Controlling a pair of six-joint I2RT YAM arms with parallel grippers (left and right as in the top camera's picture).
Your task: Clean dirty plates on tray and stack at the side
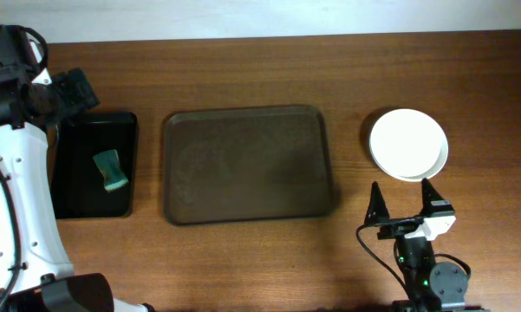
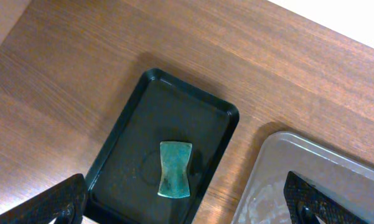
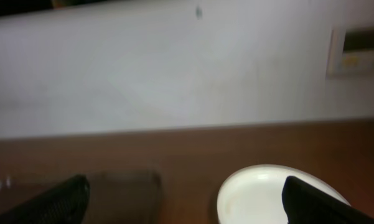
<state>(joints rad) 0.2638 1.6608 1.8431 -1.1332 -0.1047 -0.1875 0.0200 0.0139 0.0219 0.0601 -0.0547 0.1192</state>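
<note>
The plates sit in a white stack on the table right of the brown-grey tray, which holds nothing. The stack shows in the right wrist view, the tray's corner at its left. The tray's edge also shows in the left wrist view. My right gripper is open and empty, just in front of the stack. My left gripper is open and empty, raised above the black tray.
A small black tray at the left holds a green sponge, seen also in the left wrist view. The left arm stands along the table's left side. A white wall lies beyond the table's far edge.
</note>
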